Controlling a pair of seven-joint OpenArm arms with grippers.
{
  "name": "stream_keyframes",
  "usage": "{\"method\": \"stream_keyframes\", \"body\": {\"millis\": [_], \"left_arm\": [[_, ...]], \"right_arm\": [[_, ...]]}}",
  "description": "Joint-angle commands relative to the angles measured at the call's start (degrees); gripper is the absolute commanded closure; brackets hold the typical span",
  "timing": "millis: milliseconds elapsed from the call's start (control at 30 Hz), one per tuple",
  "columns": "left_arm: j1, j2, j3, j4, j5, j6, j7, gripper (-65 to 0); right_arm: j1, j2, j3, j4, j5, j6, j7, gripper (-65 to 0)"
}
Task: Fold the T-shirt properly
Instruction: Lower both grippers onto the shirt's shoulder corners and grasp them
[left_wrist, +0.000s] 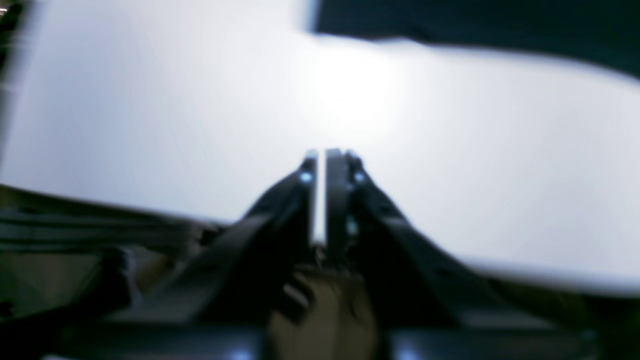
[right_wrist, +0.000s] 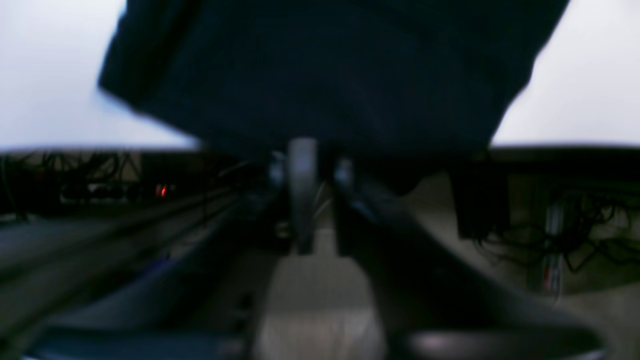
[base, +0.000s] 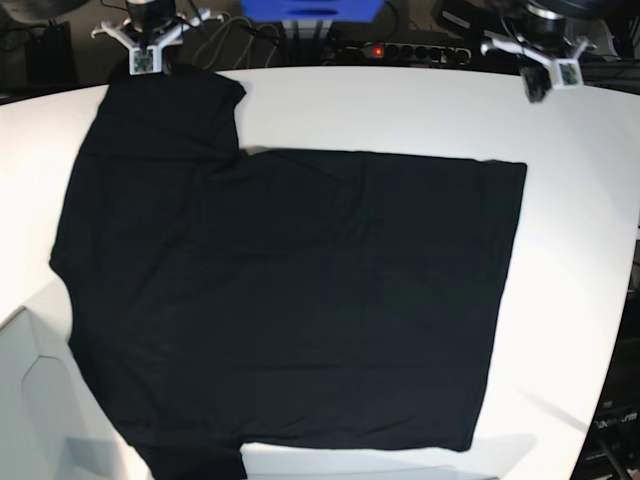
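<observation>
The white worktop (base: 590, 200) carries the T-shirt (base: 290, 300), spread flat, hem toward three o'clock. It looks soft and limp; I'd pinch the hem corners. Left claw (left_wrist: 320, 165) is barely parted, right claw (right_wrist: 320, 165) slightly spread, both empty.

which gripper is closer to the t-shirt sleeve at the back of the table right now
The right gripper. It sits at the table's back edge, just behind the T-shirt sleeve. The left gripper hangs over bare table at the other back corner, well off the cloth.
</observation>
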Motion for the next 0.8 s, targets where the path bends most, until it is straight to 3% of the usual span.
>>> {"method": "stream_keyframes", "body": {"millis": [0,100,200,367,533,767], "left_arm": [[-0.74,0.15,-1.0,1.23,-0.16,-0.3,-1.48,-12.3],[-4.7,0.15,-2.58,1.14,-0.16,-0.3,-1.39,-29.7],[-8.83,0.06,-2.84,0.52,-0.16,-0.3,-1.39,-40.5],[-16.65,0.06,-2.41,-6.42,-0.16,-0.38,-1.21,-41.1],[-25.09,0.15,-0.47,-15.48,-0.16,-0.38,3.27,-41.4],[-30.63,0.15,4.63,-21.19,-0.16,-0.38,3.71,-41.5]], "right_arm": [[-0.42,0.08,0.18,0.92,0.26,0.1,1.31,-14.9],[1.43,0.08,0.0,0.92,0.26,0.1,1.4,-27.1],[3.19,0.08,0.53,0.92,0.26,0.1,1.13,-33.5],[4.77,0.34,0.53,0.92,0.26,0.1,1.05,-34.8],[5.83,0.34,1.32,0.83,0.26,0.1,0.96,-34.8],[5.91,0.43,1.32,0.83,0.08,0.1,0.96,-34.8]]}}
